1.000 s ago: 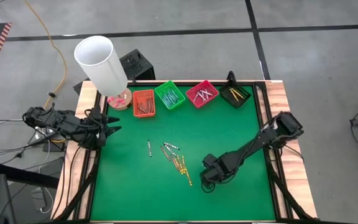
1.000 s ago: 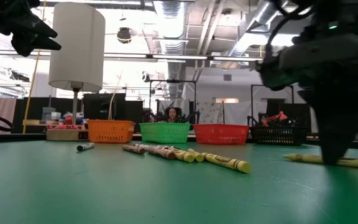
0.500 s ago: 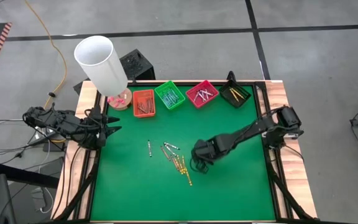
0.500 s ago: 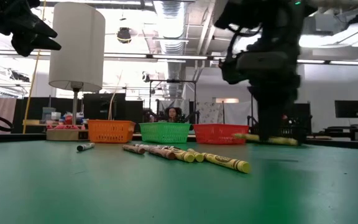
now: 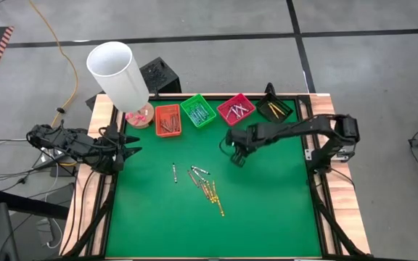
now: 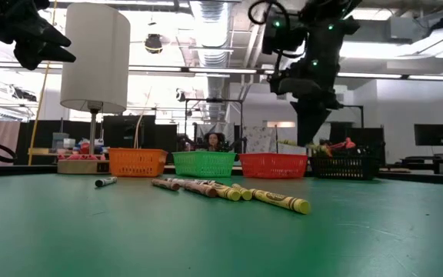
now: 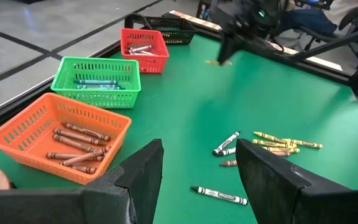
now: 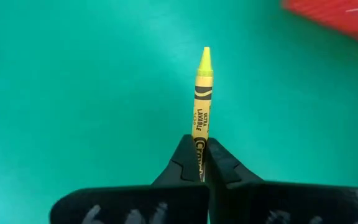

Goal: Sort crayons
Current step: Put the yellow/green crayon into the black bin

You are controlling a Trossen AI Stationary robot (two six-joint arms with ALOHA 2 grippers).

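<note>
A thin yellow wax crayon (image 8: pixel 202 93) is clenched between the closed fingers of the right gripper (image 5: pixel 239 158) – raised above the green table mat (image 5: pixel 267 210), near the red plastic tray (image 5: pixel 236 109). Loose crayons (image 5: pixel 207 187) are scattered mid-table. The left gripper (image 5: pixel 132 145) is parked at the left edge – fingers spread, nothing held.

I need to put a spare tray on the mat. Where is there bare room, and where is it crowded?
The green felt mat is bare along its near edge and on the right, below the square black plastic tray. The centre-left is crowded with loose thin wax crayons, and the back edge holds the row of trays.
</note>
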